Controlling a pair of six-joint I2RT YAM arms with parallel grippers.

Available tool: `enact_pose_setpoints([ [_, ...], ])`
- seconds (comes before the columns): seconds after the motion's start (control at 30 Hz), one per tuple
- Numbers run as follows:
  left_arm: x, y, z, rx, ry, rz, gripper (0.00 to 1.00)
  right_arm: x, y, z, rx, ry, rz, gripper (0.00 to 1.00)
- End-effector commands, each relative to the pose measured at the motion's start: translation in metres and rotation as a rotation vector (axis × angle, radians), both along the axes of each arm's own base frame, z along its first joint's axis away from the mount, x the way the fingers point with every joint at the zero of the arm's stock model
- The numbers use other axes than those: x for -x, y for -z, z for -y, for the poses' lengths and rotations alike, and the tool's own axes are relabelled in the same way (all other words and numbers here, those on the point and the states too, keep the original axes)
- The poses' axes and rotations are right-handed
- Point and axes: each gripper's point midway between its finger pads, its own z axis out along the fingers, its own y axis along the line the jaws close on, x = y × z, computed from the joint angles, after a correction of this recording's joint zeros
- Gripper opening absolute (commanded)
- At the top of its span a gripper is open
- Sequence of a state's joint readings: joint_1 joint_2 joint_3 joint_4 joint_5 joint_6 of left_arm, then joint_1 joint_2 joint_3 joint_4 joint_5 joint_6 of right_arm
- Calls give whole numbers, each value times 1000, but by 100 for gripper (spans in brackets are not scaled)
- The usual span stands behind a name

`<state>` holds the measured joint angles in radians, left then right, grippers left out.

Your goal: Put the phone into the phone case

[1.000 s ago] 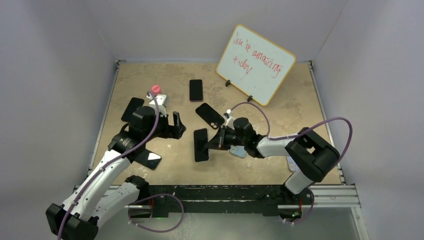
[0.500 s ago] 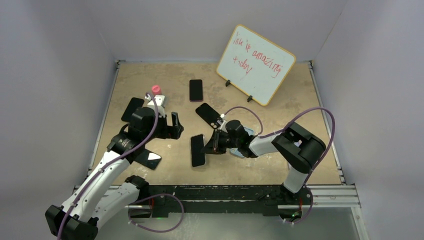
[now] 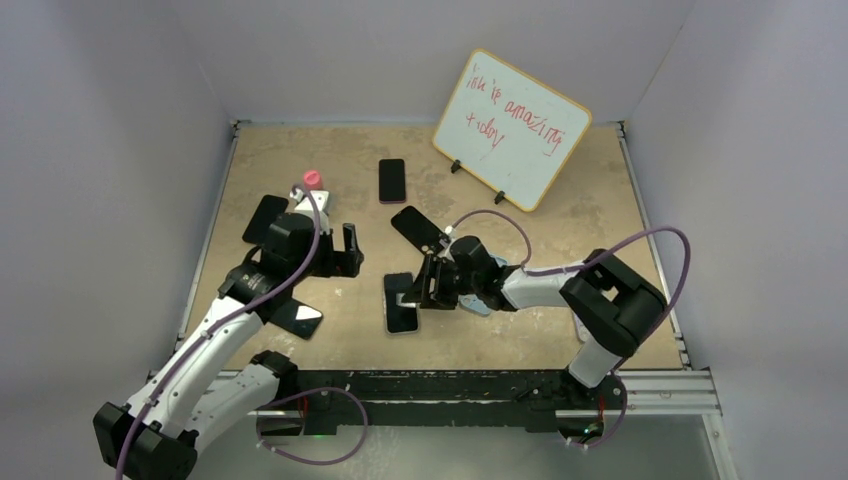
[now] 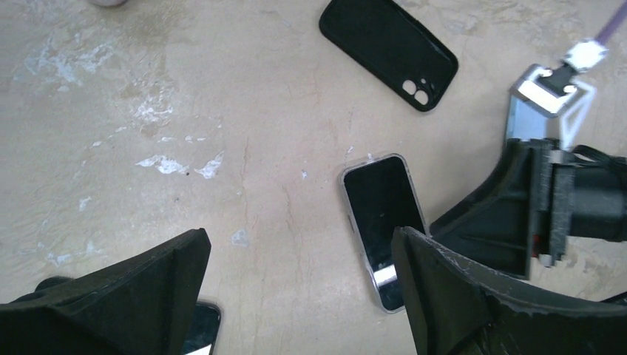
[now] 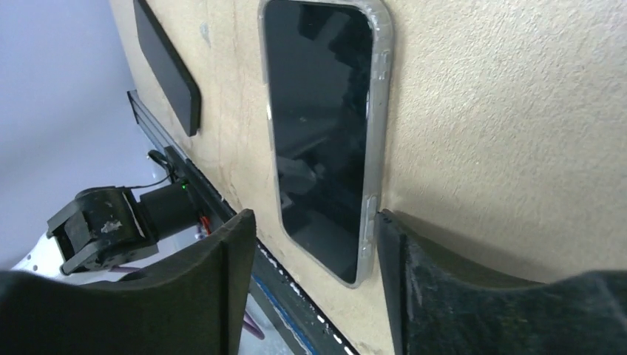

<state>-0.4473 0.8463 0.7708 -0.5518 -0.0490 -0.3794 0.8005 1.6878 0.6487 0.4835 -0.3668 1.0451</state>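
The phone (image 3: 400, 303) lies flat, screen up, with a clear phone case (image 5: 375, 111) round its rim, in the middle of the table. My right gripper (image 3: 424, 285) stands open just right of it, close to the table. In the right wrist view one finger (image 5: 421, 274) rests by the phone's (image 5: 322, 126) cased edge, the other (image 5: 214, 281) stands apart from it. My left gripper (image 3: 348, 255) hangs wide open to the phone's upper left, holding nothing. The left wrist view looks down on the phone (image 4: 381, 222) beside my right gripper (image 4: 532, 214).
A black case (image 3: 420, 228) with camera holes lies just behind the phone, also in the left wrist view (image 4: 388, 52). Another black phone (image 3: 392, 180) lies farther back, a dark slab (image 3: 265, 218) at the left, one more phone (image 3: 298, 318) under my left arm. A whiteboard (image 3: 512, 128) stands back right.
My right gripper has opened beside the phone. The phone, screen up before too, now lies flat close to where it was. The left gripper barely moved.
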Motion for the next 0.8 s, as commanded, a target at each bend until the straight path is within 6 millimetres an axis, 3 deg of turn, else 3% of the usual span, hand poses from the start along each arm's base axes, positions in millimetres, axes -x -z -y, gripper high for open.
enact_pose_setpoints([
  [0.0, -8, -2, -13, -20, -113, -13, 100, -14, -31, 2, 25, 12, 112, 67],
  [0.17, -8, 16, -28, -37, -257, -85, 100, -17, -50, 10, 28, 29, 186, 84],
  [0.33, 0, 37, -35, 52, -422, -138, 100, -17, -62, 19, 29, 42, 233, 99],
  [0.47, 11, 55, -46, 120, -578, -191, 99, -14, -70, 26, 30, 52, 261, 99],
  [0.6, 17, 74, -54, 75, -637, -286, 100, -14, -80, 31, 26, 50, 308, 99],
  [0.77, 31, 103, -73, 34, -802, -472, 90, -14, -90, 36, 22, 59, 345, 99],
])
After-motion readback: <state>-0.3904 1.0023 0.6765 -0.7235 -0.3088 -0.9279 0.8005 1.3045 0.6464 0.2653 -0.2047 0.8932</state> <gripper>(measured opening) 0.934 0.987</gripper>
